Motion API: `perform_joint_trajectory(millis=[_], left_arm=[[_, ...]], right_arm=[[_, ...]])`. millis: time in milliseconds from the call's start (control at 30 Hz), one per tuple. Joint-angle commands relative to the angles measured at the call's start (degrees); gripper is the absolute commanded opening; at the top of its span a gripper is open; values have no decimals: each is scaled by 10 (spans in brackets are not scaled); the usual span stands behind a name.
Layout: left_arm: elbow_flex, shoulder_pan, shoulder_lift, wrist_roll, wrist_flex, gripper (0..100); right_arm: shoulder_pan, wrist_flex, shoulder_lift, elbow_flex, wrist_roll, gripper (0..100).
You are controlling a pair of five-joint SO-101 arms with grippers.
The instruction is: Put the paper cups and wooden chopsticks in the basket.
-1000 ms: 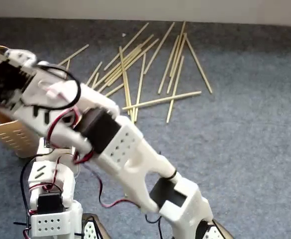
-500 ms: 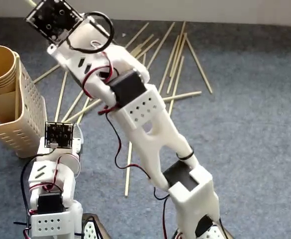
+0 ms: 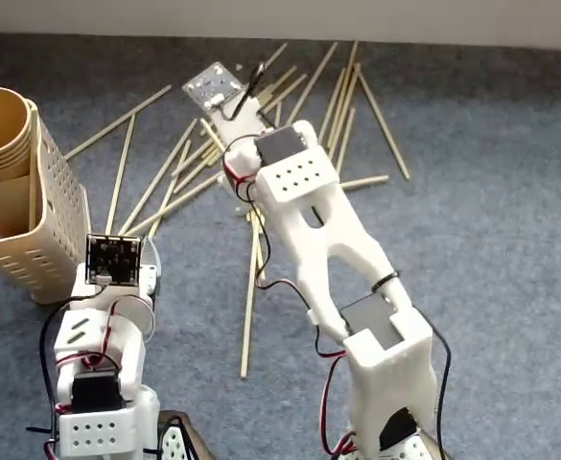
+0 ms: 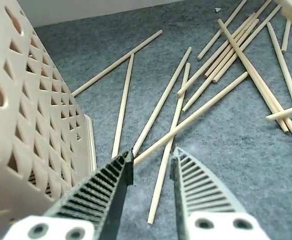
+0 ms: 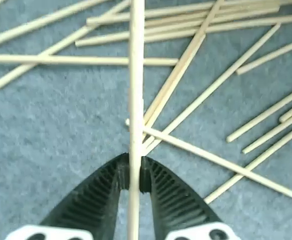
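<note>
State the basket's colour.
The basket is cream, perforated with holes; clearest in the left wrist view.

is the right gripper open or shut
Shut. The right gripper clamps a chopstick, with its jaws pressed against both sides of the stick.

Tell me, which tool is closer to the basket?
Left. The left tool hangs right beside the basket. The right tool is farther off, over the scattered chopsticks, shut on one chopstick.
</note>
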State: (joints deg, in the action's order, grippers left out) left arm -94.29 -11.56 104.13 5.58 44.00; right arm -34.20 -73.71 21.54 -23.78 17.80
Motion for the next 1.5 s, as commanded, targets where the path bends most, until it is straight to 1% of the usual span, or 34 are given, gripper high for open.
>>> perform_joint_trajectory(millis=[0, 67, 133, 233, 333, 400, 500, 567, 633, 700, 800, 867, 933, 967, 1067, 1133, 1200, 1300, 1367, 1467], left_arm=[[59, 2, 0, 4, 60, 155], [95, 2, 0, 4, 102, 157], [131, 2, 0, 1, 144, 186], [189, 2, 0, 0, 179, 231], [244, 6, -15, 0, 195, 231], [289, 7, -65, 0, 197, 232], [403, 6, -214, 0, 214, 232], [517, 7, -349, 3, 261, 233], [657, 7, -489, 4, 334, 234], [813, 7, -618, 26, 421, 235], [1063, 7, -765, 47, 539, 235], [1215, 7, -840, 46, 579, 232], [1308, 7, -894, 44, 578, 232], [1331, 14, -918, 35, 578, 232], [1326, 87, -996, 17, 577, 235], [1323, 134, -1059, 12, 576, 236], [1335, 178, -1122, 12, 562, 251], [1382, 217, -1207, 8, 550, 309], [1425, 228, -1258, 8, 548, 328], [1489, 218, -1338, 10, 521, 318]], right_arm=[[-4, -36, -16, 20, -6, 40], [-3, -61, -19, 21, -5, 97], [-7, -87, -21, 16, -5, 168], [-15, -127, -38, -18, -5, 241], [-18, -159, -70, -80, -5, 241], [-18, -185, -98, -134, -5, 224], [-8, -245, -145, -217, -5, 172], [15, -275, -182, -259, -5, 131], [62, -273, -227, -268, -4, 101], [135, -271, -272, -264, -4, 83], [266, -271, -326, -264, -4, 80], [351, -273, -349, -255, -7, 80], [429, -273, -370, -208, -7, 80], [461, -273, -378, -176, -5, 80], [523, -258, -390, -45, -4, 80], [552, -217, -396, 65, -4, 80], [567, -128, -409, 187, -4, 80], [575, 51, -440, 406, -7, 80], [575, 178, -469, 555, -7, 80], [561, 344, -512, 748, -7, 80]])
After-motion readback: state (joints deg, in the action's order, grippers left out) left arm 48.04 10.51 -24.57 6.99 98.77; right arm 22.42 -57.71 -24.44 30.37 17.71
